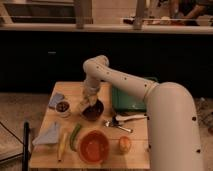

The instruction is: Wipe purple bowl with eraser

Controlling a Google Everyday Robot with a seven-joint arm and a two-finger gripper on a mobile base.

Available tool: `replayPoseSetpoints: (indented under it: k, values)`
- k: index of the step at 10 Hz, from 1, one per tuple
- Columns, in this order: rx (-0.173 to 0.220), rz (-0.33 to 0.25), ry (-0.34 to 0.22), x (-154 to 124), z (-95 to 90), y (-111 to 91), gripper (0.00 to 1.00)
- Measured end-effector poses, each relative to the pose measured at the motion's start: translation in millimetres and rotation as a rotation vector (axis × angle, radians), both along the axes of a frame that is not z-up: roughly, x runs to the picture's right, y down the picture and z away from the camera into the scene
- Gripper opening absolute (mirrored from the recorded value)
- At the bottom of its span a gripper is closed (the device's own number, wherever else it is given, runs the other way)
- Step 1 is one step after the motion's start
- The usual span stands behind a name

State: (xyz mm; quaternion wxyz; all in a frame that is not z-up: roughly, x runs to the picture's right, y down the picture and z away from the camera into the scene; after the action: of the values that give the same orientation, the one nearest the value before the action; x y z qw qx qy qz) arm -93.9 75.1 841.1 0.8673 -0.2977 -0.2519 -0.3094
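Observation:
The purple bowl (pixel 93 111) sits near the middle of the wooden table (pixel 45 155), dark inside. My gripper (pixel 89 103) hangs straight down over the bowl's left rim, its tip at or just inside the bowl. The white arm comes in from the right and bends over the bowl. The eraser does not show; it may be hidden at the gripper's tip.
A small white bowl with dark contents (pixel 63 107) stands left of the purple bowl. A green tray (pixel 125 100) lies to the right, metal utensils (pixel 122 121) in front of it. An orange bowl (pixel 94 147), orange fruit (pixel 124 144), banana (pixel 62 145), green vegetable (pixel 75 136) and grey-blue cloth (pixel 49 134) lie along the front.

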Motion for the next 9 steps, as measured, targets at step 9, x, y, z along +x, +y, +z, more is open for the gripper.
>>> replayPoseSetpoints:
  k: [9]
  values:
    - [-0.061,0.061,0.073,76,-15.3,33,0.00]
